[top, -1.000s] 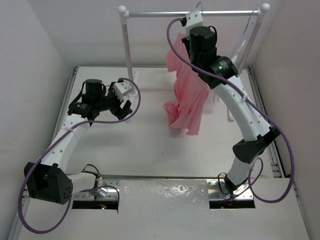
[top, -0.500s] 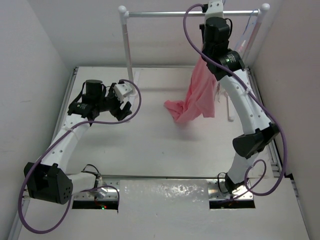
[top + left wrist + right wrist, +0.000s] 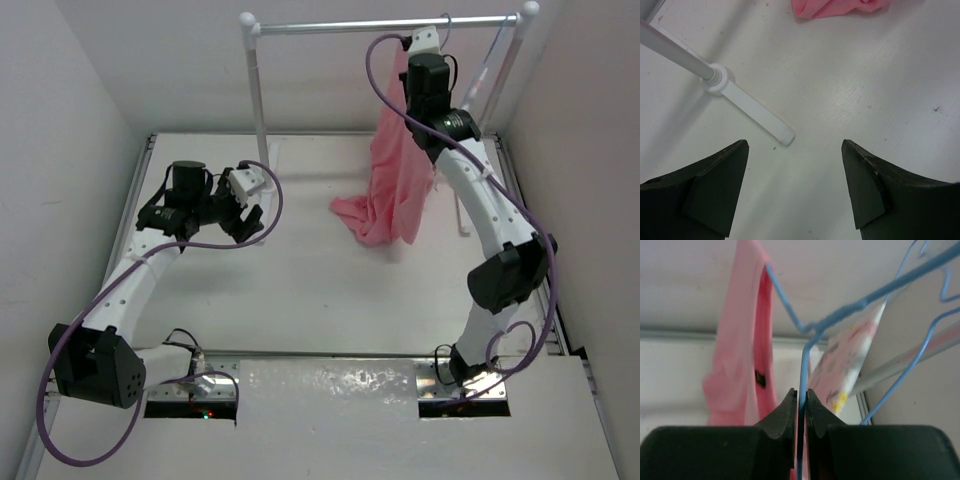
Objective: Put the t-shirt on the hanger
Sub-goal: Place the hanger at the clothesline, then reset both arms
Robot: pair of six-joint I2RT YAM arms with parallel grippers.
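The salmon-pink t-shirt [image 3: 393, 185] hangs from high near the rail, its lower end bunched on the table. In the right wrist view the t-shirt [image 3: 742, 360] has one arm of the blue hanger [image 3: 840, 310] through its neck. My right gripper [image 3: 801, 399] is shut on the hanger's wire; from above the right gripper [image 3: 425, 45] is just under the rail. My left gripper [image 3: 795, 150] is open and empty above the table; from above the left gripper [image 3: 250, 215] is far left of the shirt.
A white rack with a metal rail [image 3: 385, 25] stands at the back; its left post foot [image 3: 747, 107] lies just ahead of my left gripper. A white cloth with a pastel print [image 3: 850, 357] and a second blue hanger [image 3: 927, 340] hang at the right.
My right arm swung right along the rail, then settled slightly back left, carrying hanger and shirt. The shirt now hangs straighter. The left arm has not moved.
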